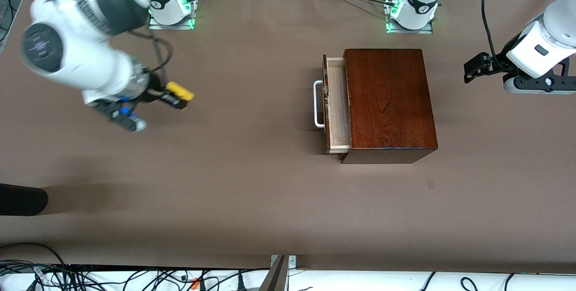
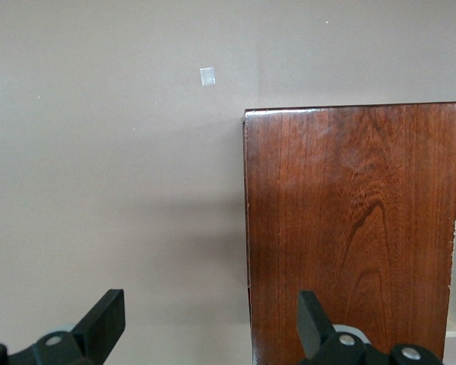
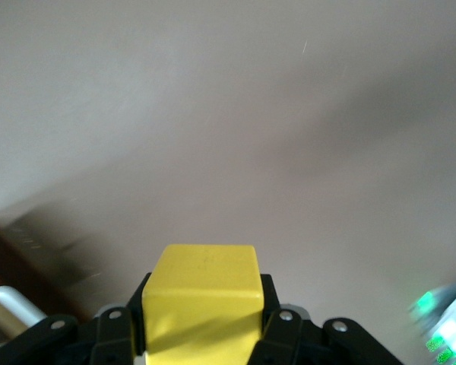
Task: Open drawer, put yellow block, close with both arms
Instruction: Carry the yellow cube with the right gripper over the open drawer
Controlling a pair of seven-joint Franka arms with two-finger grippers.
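One step done: your drawer (image 1: pixel 338 104) stands open.
Right gripper (image 1: pixel 173 96): clamped on the yellow block (image 1: pixel 180 92), at nine o'clock from the box (image 1: pixel 389 102).
Left gripper (image 2: pixel 205 323): fingers apart, waiting.
Left for you: placing, closing.

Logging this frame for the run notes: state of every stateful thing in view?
drawer: partly open, tray bare as far as it shows
yellow block: lifted off the table, gripped
right end effector: shut on the yellow block, over bare table toward the right arm's end
left end effector: open, holding nothing, waiting beside the wooden box
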